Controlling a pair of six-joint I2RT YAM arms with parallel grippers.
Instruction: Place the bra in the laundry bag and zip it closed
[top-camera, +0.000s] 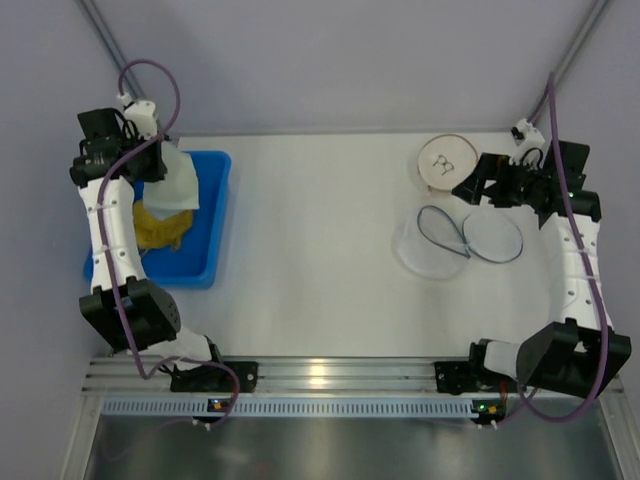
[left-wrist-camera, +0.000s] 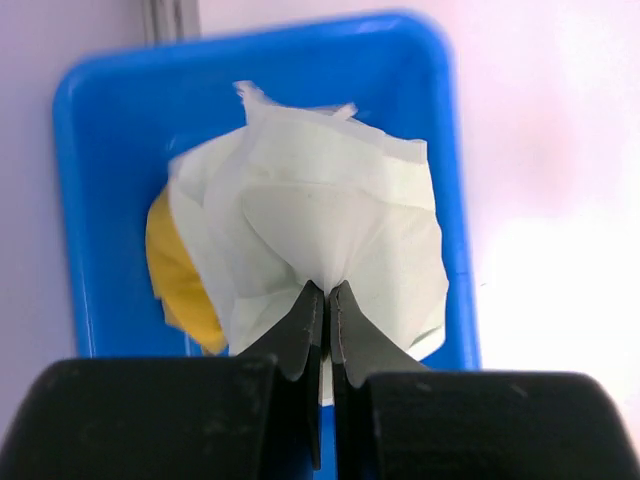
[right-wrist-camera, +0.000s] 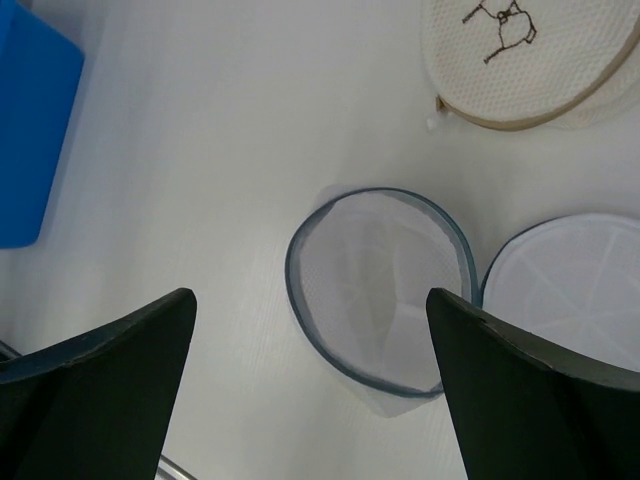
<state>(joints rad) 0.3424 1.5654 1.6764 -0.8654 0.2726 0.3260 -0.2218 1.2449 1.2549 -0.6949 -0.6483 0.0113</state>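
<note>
My left gripper is shut on the pale mint-green bra and holds it above the blue bin. In the top view the bra hangs below the left gripper at the far left. The laundry bag lies open on the table at the right, its dark zipper rim spread in two loops. In the right wrist view the bag lies below my open, empty right gripper. The right gripper hovers just behind the bag.
A yellow cloth lump lies in the blue bin; it also shows in the left wrist view. A white disc with a tan rim and dark marks lies at the back right, also in the right wrist view.
</note>
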